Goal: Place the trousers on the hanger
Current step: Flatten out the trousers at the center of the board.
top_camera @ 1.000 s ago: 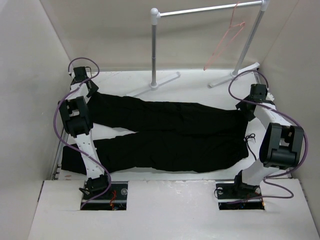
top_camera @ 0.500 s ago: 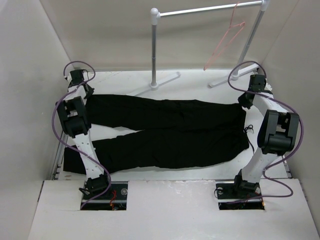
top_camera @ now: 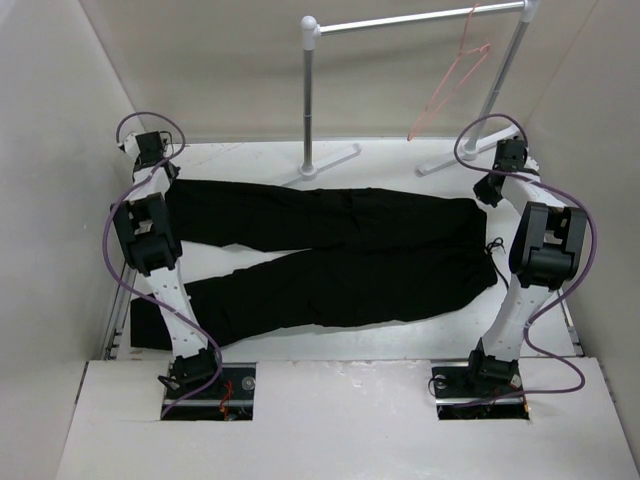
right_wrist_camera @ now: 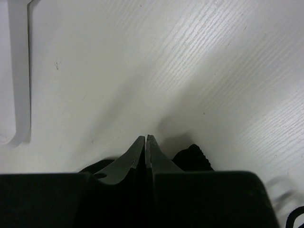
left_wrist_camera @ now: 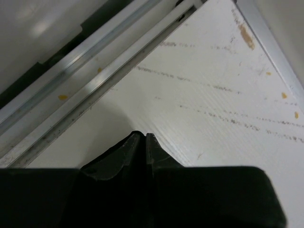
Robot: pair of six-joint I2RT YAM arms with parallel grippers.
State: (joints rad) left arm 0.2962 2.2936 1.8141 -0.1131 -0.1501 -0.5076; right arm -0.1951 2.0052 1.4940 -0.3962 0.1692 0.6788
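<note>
The black trousers point(top_camera: 330, 250) lie flat across the table, legs to the left and waistband to the right. My left gripper point(top_camera: 163, 180) is shut at the far leg's cuff, its fingertips pressed together in the left wrist view point(left_wrist_camera: 144, 135). My right gripper point(top_camera: 487, 192) is shut at the far waistband corner. In the right wrist view a fold of trousers fabric point(right_wrist_camera: 192, 154) bulges beside the closed fingertips point(right_wrist_camera: 145, 137). The pink-red wire hanger point(top_camera: 450, 85) hangs tilted from the rail, behind and above the right gripper.
The white-and-silver rail stand point(top_camera: 400, 20) spans the back, with its feet point(top_camera: 325, 165) on the table just beyond the trousers; one foot point(right_wrist_camera: 14, 71) shows near the right gripper. White walls close in on both sides. An aluminium table edge point(left_wrist_camera: 95, 80) runs past the left gripper.
Both grippers have closed on the far edge of the trousers and moved away toward the rail. The trousers have slid back with them, and the far leg is stretched straighter.
</note>
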